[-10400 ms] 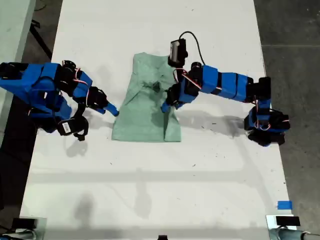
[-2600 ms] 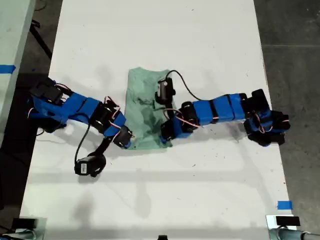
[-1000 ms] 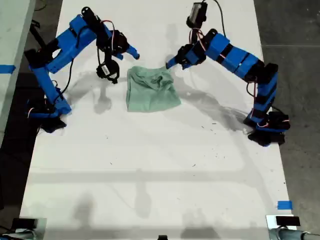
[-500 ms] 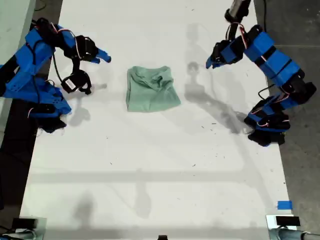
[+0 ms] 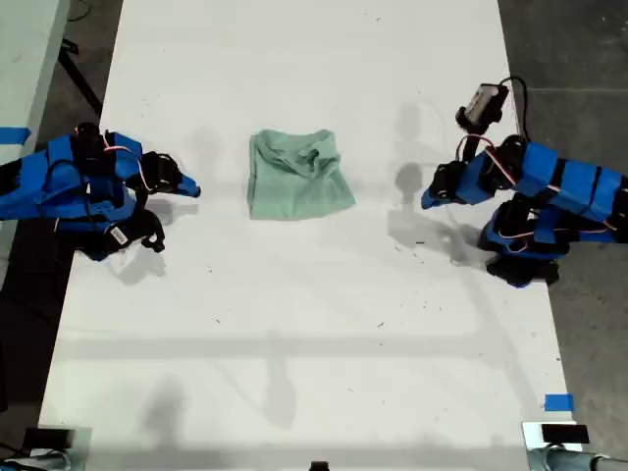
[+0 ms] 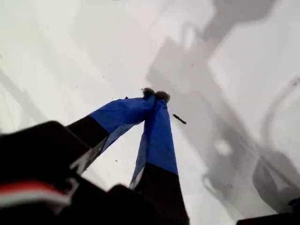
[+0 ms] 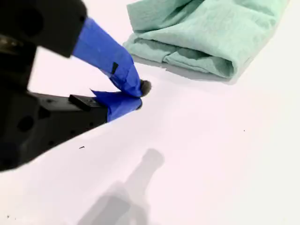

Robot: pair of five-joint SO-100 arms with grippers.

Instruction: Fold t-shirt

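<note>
The shirt (image 5: pixel 296 179) lies folded into a small, slightly rumpled square on the table (image 5: pixel 314 373), toward the far end in the exterior view, with an arm well clear on either side, so I judge the folding done. My first gripper (image 6: pixel 154 95) has its tips together over bare table. My second gripper (image 7: pixel 137 95) is likewise closed on nothing, near the shirt's folded edge but not touching it.
</note>
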